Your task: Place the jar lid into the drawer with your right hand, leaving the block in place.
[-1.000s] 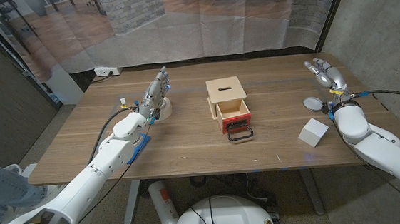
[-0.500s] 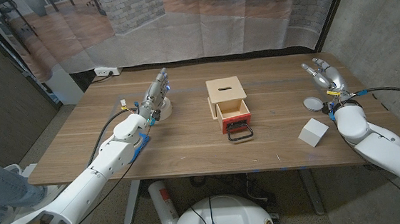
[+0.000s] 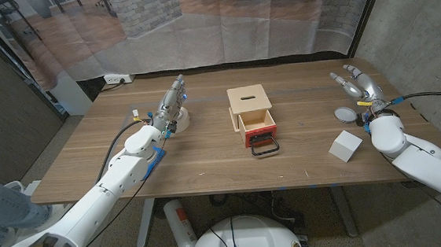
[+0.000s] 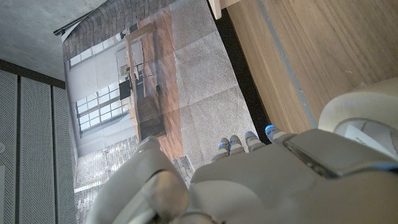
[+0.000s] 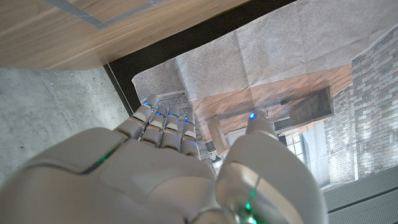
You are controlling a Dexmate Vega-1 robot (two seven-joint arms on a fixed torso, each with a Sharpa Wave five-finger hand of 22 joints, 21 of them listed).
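The round, silver-rimmed jar lid (image 3: 345, 114) lies flat on the brown wooden table (image 3: 207, 152) near its right side, just below the robot's right hand (image 3: 356, 84) in the head view. That hand is raised over the far right part of the table with its fingers (image 3: 338, 79) spread apart and nothing between them; it does not touch the lid. In the right wrist view the right hand (image 5: 168, 168) shows its palm side, the fingers reaching out side by side with the thumb set apart.

The white cube-shaped block (image 3: 345, 145) sits nearer the table's front edge, close to the lid but apart from it, beside the right forearm.

In the middle of the table stands the small light-wood box (image 3: 250, 106) with a slot in its top. Its red-fronted drawer (image 3: 258, 128) is pulled out toward the robot, a black wire handle on its front.

The left hand (image 3: 173, 99) is raised over the left part of the table, its fingers extended and close together, right beside a round white object (image 3: 181, 119). Whether it touches that object cannot be told. The left wrist view shows the palm side of the left hand (image 4: 249, 180), holding nothing.
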